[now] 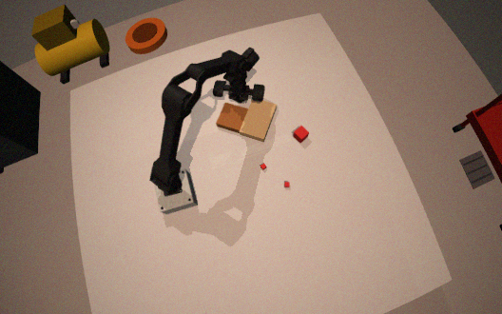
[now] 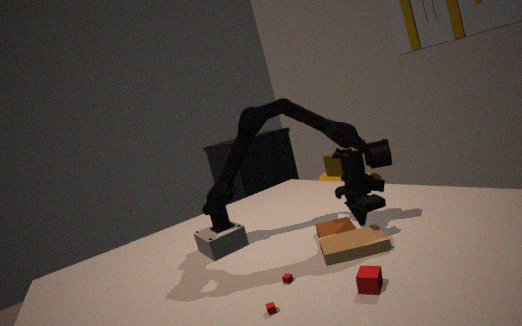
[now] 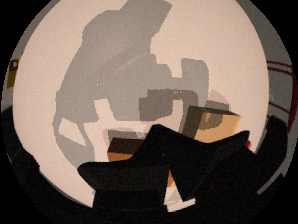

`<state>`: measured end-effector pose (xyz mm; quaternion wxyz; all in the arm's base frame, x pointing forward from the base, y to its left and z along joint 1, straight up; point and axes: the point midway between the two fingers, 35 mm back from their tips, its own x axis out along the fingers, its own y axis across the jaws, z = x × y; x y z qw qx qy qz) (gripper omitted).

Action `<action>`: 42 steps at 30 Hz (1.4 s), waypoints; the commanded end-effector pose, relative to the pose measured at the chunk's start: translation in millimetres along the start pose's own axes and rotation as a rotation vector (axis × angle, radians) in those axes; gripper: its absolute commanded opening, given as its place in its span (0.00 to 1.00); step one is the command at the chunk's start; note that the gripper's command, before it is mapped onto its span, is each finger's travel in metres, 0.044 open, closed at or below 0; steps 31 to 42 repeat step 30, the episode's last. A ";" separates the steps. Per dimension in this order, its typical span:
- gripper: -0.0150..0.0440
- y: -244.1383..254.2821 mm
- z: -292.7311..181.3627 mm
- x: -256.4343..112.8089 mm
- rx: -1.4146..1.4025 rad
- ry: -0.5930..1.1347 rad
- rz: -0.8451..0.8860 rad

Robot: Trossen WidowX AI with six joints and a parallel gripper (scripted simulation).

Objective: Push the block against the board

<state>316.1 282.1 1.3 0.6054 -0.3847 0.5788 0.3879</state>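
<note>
The orange-brown square block (image 1: 230,117) (image 2: 335,227) (image 3: 118,156) lies flat against the long side of the light tan board (image 1: 260,120) (image 2: 355,244) (image 3: 220,127). No gap shows between them in the top and exterior views. Their near edges look about even; at the far end the board reaches past the block. My gripper (image 1: 241,100) (image 2: 363,223) (image 3: 156,128) is shut and holds nothing. Its tips are by the far side of the pair, near the inner corner; whether they touch anything I cannot tell. In the wrist view the fingers hide much of the block and the seam.
A red cube (image 1: 300,133) (image 2: 369,280) lies beyond the board's outer side. Two small red cubes (image 1: 263,166) (image 2: 287,278) (image 1: 286,184) (image 2: 271,308) lie nearer the front. An orange ring (image 1: 134,42) and a yellow machine (image 1: 73,49) are behind, off the white mat (image 1: 333,228).
</note>
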 end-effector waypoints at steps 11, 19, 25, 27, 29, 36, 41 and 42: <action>0.25 -1.7 -8.3 10.5 -0.024 0.002 -0.002; 0.25 -2.1 -16.8 10.6 -0.024 0.002 -0.002; 0.25 -2.2 -20.2 10.6 -0.024 0.003 -0.002; 0.25 -2.2 -18.3 10.6 -0.024 0.003 -0.002; 0.25 -2.3 -15.5 10.4 -0.024 0.002 -0.002; 0.25 -2.3 -13.9 10.4 -0.024 0.002 -0.002; 0.25 -2.3 -13.9 10.4 -0.024 0.002 -0.002; 0.25 -2.3 -13.9 10.4 -0.024 0.002 -0.002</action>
